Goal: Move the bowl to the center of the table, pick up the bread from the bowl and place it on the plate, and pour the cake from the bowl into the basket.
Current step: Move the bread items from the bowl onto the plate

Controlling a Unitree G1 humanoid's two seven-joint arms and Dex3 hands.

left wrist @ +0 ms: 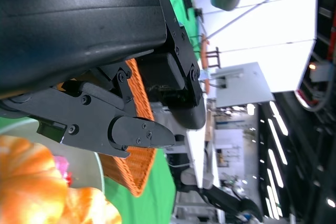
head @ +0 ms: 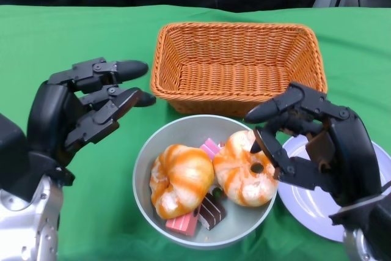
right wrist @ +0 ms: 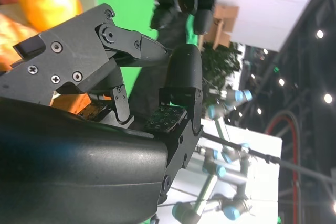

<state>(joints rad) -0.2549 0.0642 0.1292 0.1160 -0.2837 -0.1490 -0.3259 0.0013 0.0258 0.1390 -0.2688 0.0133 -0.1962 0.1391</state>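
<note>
- Right hand [head: 317,145]: fingers spread, hovering above the ring-shaped bread [head: 246,167]; your grasp may slip.
- Left hand [head: 85,108]: fingers apart, empty; could nudge the bowl [head: 146,151].

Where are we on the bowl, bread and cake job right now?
Done: the bowl sits mid-table in front of the basket. In hand: the right hand hovers above one bread roll, which has not been lifted; the left hand hovers open. Left: both rolls, including the other bread roll, go to the empty plate; the cake pieces go into the basket.
</note>
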